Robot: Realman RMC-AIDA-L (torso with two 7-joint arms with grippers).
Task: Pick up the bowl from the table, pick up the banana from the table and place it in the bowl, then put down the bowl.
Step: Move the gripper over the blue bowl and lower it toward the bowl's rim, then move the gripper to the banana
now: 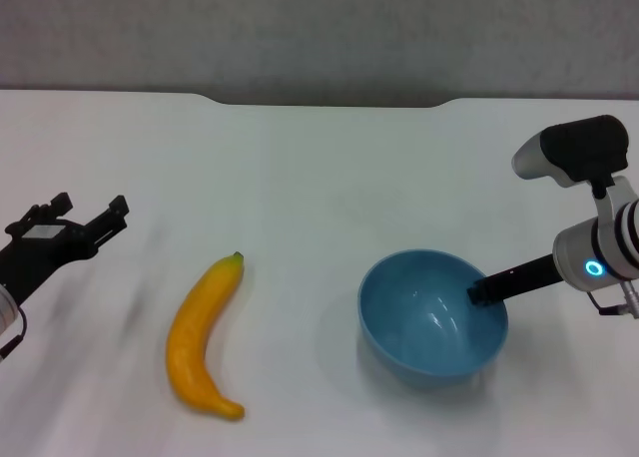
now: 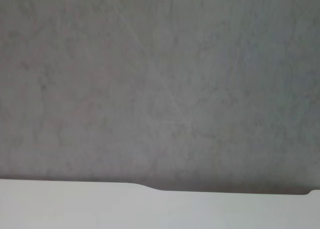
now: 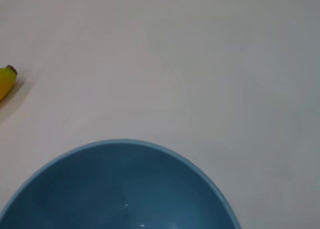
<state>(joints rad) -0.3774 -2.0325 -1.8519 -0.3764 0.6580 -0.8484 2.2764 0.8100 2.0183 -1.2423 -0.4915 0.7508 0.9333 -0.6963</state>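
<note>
Banana (image 1: 203, 340) lies whole; right gripper (image 1: 483, 292) clasps bowl (image 1: 432, 317) rim, lower finger hidden; left gripper (image 1: 88, 221) spread.

light-blue bowl (image 1: 431, 322) upright, seemingly lifted off white table (image 1: 300, 178); yellow banana (image 1: 203, 334) lies beside it.

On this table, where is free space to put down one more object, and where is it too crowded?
The table is bare between its notched far edge and the banana and bowl. A narrower bare strip lies between banana and bowl. It is crowded at the bowl's right rim, where the right gripper sits, and to the left of the banana, where the left gripper hovers.
</note>
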